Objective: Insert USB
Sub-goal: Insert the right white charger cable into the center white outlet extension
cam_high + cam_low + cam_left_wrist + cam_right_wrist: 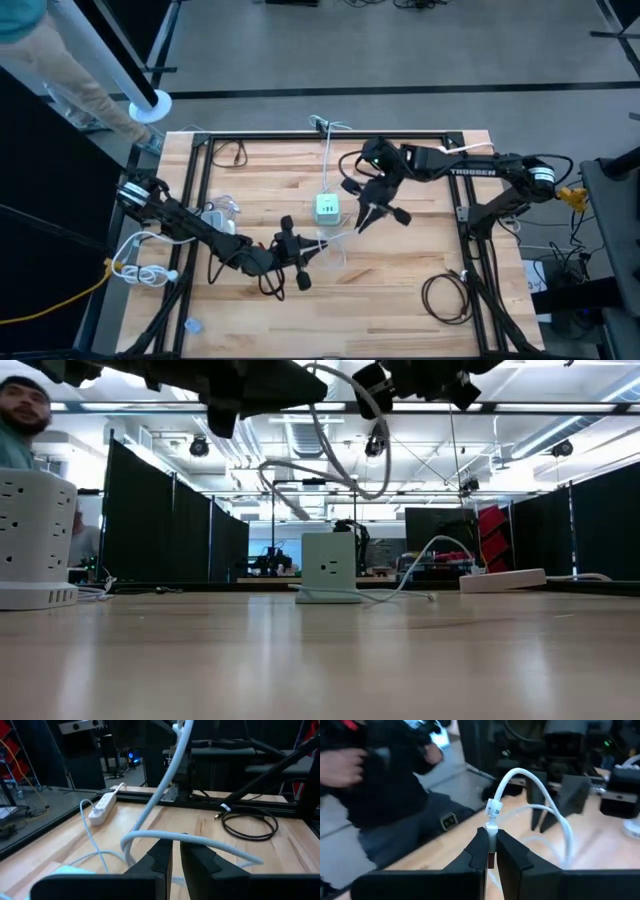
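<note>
The right wrist view shows the right tool [490, 851] pinching the silver USB plug [491, 840] of the white braided cable [540, 800]. From above it hovers beside the pale green cube-shaped charger [327, 208] on the wooden surface [400, 290]. The left tool [175, 860], fingers pressed nearly together, holds the cable's middle.

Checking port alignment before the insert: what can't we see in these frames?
- Charger ports: too small in the high view; the low view shows no usable detail.
- Plug tip: hidden between the right gripper fingers.
- Cable in the left gripper: contact point hidden by the fingers.
</note>
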You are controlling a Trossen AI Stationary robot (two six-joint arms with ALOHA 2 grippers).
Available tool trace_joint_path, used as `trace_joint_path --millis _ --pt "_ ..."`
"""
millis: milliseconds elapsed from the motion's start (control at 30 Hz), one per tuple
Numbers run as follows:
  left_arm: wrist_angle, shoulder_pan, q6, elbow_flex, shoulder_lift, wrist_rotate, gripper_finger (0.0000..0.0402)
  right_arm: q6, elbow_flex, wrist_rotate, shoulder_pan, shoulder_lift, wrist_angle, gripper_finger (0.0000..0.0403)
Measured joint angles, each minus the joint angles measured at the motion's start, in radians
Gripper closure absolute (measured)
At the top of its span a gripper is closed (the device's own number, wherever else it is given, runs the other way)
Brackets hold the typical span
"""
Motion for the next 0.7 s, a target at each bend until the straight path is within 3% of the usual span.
trace_joint_path --millis 167,233,467,700 --pt "0.025 0.0 0.024 0.0 -0.001 0.001 0.0377 -0.054 -0.01 -0.236 -0.001 -0.002 0.032 0.0392" --pt "0.025 -0.002 0.025 0.0 -0.001 0.001 0.0377 -0.071 -0.011 -0.255 -0.001 -0.008 0.033 0.0392" --pt "0.014 -0.002 0.025 0.0 -0.001 0.002 0.0377 0.031 0.0 -0.236 -0.002 -0.011 0.135 0.0392" --pt "-0.015 -0.002 0.02 0.0 -0.001 0.003 0.0377 0.274 0.001 0.02 -0.011 -0.013 0.335 0.0392"
